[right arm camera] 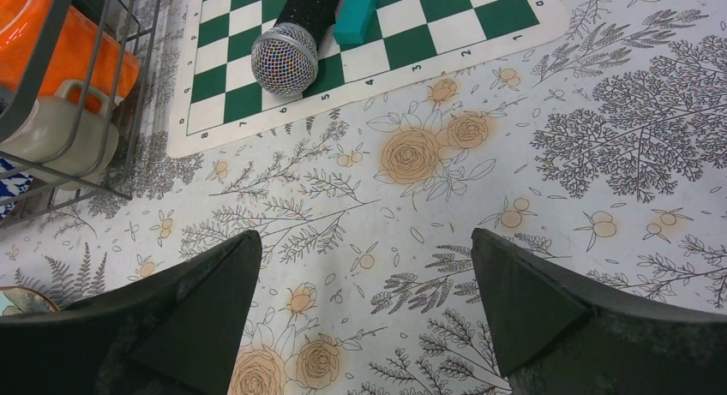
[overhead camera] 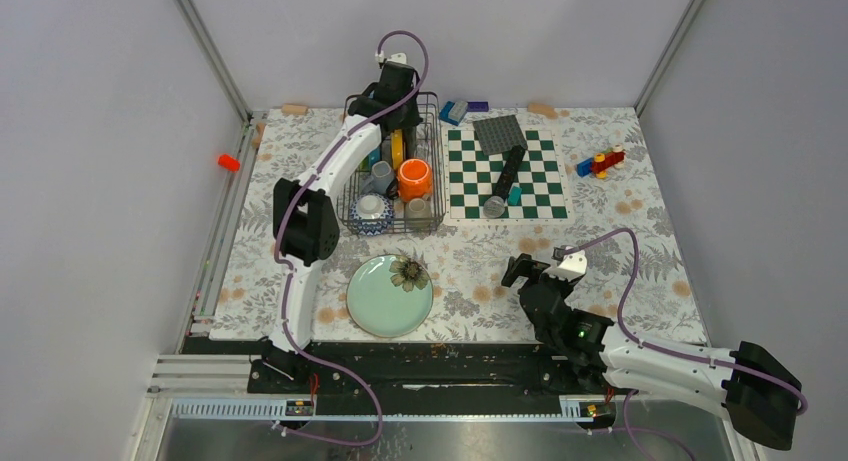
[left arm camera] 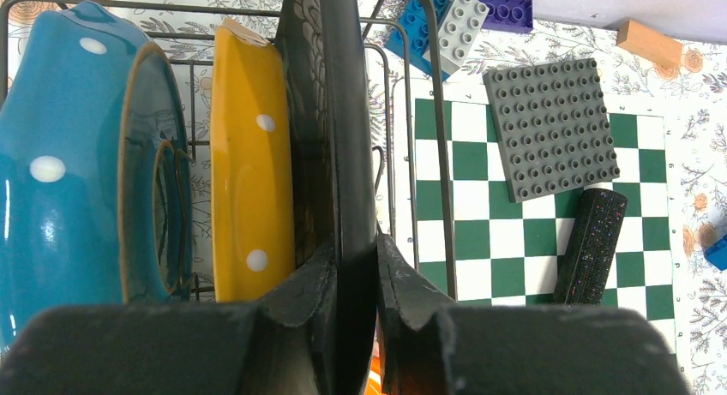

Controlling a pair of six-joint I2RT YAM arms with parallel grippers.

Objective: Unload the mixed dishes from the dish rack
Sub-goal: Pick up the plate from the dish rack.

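Between my left gripper's (left arm camera: 354, 266) fingers, clenched on its rim, one dark patterned plate (left arm camera: 339, 112) stands on edge in the dish rack (left arm camera: 433, 86), its rim line running straight away from my wrist. Just beside it stand one yellow dotted plate (left arm camera: 249, 172) and a blue dotted plate (left arm camera: 51, 172). My right gripper (right arm camera: 362, 241) hangs released above the tablecloth.

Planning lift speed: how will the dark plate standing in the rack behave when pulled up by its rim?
The dark plate looks stiff and smooth, so it may pivot or slip in the left end effector, which pinches only its edge. Close beside the yellow plate, it could scrape it.
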